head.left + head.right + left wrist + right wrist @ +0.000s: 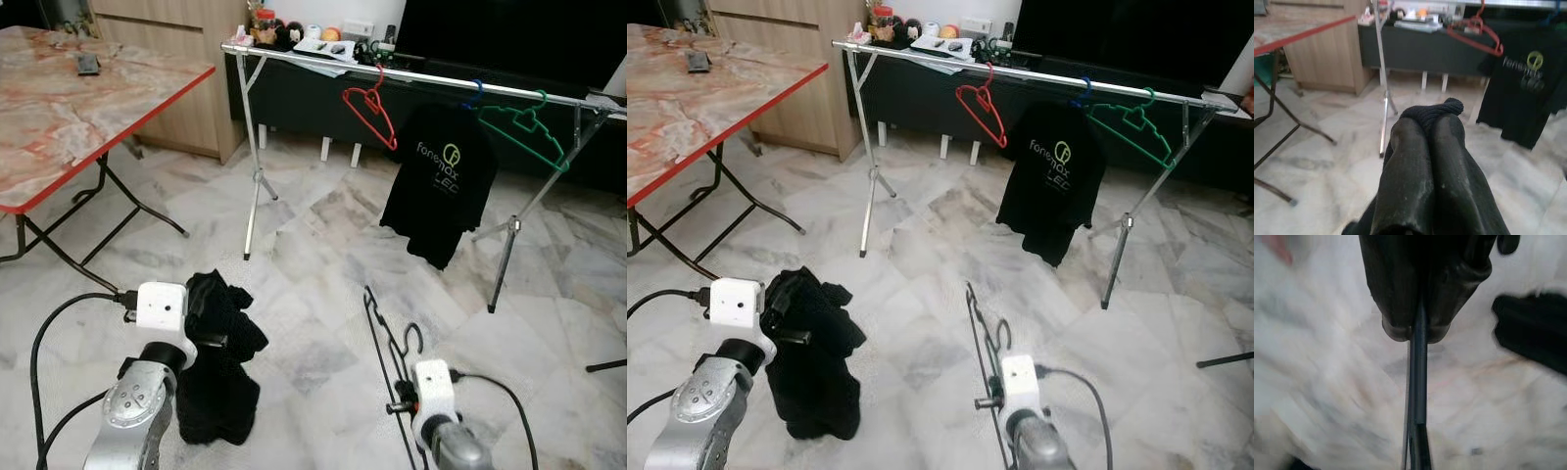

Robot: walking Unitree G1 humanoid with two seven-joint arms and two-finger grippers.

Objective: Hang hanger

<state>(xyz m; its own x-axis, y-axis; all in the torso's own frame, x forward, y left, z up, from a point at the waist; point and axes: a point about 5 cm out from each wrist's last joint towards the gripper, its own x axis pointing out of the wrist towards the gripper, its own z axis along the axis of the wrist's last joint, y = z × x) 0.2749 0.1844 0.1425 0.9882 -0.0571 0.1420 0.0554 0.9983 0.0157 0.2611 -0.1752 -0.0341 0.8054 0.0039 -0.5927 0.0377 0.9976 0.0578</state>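
Here, the right gripper pinches a black hanger between closed fingers, well short of the rail; the left gripper clamps a dark garment. Keeping the hook upright should help.

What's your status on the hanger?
Right gripper shut on black hanger. Left gripper shut on black garment. Rack rail ahead, not reached.

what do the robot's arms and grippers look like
Both arms are silver metal with rounded joints. Each wrist carries a white boxy camera block fed by a black cable. The left gripper and right gripper each have two long black fingers, slightly scuffed on the left.
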